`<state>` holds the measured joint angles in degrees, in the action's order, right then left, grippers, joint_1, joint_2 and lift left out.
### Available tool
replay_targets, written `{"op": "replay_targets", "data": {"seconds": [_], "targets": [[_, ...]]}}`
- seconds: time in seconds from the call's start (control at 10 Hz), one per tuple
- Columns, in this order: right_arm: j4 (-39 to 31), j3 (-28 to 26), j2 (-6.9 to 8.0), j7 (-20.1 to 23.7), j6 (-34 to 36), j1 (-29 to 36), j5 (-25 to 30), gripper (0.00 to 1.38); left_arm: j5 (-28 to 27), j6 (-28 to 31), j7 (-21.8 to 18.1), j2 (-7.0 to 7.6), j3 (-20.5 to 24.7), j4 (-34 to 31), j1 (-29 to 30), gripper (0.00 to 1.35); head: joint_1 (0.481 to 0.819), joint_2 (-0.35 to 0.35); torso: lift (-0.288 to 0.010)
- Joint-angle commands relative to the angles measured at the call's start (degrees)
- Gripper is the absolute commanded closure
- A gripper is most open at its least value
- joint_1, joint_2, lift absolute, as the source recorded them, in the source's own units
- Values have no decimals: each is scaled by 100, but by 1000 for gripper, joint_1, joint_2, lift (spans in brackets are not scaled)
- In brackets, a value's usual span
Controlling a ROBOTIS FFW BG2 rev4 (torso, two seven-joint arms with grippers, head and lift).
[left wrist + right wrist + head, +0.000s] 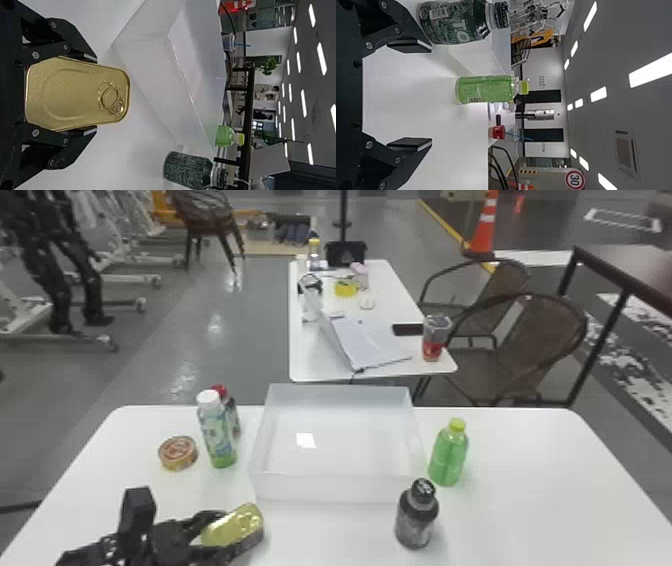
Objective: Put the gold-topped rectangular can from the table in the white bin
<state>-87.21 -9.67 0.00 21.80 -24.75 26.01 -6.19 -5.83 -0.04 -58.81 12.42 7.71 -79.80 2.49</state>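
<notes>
The gold-topped rectangular can [231,526], its ring-pull lid closed, is held outside the open white bin [330,488], by its near left corner.

I see my right gripper [430,95], fingers apart. Beyond it, a green bottle [484,89] and a dark bottle [453,21] stand on the white table [407,114].
</notes>
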Motion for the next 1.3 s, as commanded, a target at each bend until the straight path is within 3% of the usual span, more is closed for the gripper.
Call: {"op": "replay_targets", "data": {"seconds": [0.0, 0.2, 0.6, 0.9, 1.1, 1.2], "targets": [[11, 0, 5, 0, -3, 0, -14, 433, -147, 408, 54, -258, 336, -871, 243, 1121, 549, 0, -100], [11, 0, 5, 0, 6, 0, -14, 433, -332, 953, 133, -425, 354, -1723, 243, 1121, 549, 0, -100], [38, 0, 5, 0, -3, -44, -22, 433, -77, 1621, 159, -240, -358, -2084, -486, 1121, 549, 0, -100], [126, 9, 5, 43, -3, -167, -22, 433, -112, 1322, -52, 41, -1079, -950, -1339, 1121, 549, 0, -100], [152, 9, 5, 43, -3, -185, -22, 433, -340, 839, -96, 32, -1308, -141, -1796, 1121, 549, 0, -100], [170, 9, 5, 43, -3, -202, -14, 433, -490, 619, -87, -64, -1343, 228, -2042, 1121, 549, 0, -100]]}}
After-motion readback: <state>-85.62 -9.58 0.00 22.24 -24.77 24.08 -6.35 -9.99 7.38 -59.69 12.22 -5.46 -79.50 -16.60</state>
